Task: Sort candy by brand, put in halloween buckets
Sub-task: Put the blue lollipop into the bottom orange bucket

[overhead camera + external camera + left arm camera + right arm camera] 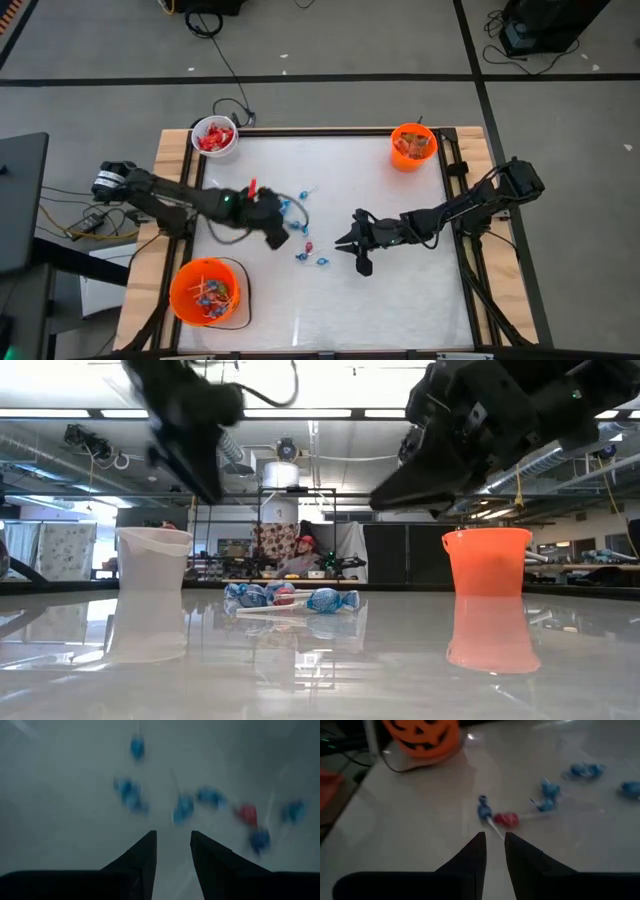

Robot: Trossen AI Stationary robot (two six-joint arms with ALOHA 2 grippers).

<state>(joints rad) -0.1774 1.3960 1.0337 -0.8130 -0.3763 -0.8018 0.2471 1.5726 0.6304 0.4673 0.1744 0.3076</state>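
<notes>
No writing can be read. The candy [303, 222] lies mid-counter [400, 300]. The left end effector [279, 236], empty, fingers apart, is beside it. The right end effector [347, 243], empty, fingers slightly apart, is just right of it.

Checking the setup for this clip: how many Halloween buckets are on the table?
3. A white bucket at the far left corner, a small orange bucket at the far right corner, and a larger orange bucket at the near left edge. None looks hidden.
</notes>
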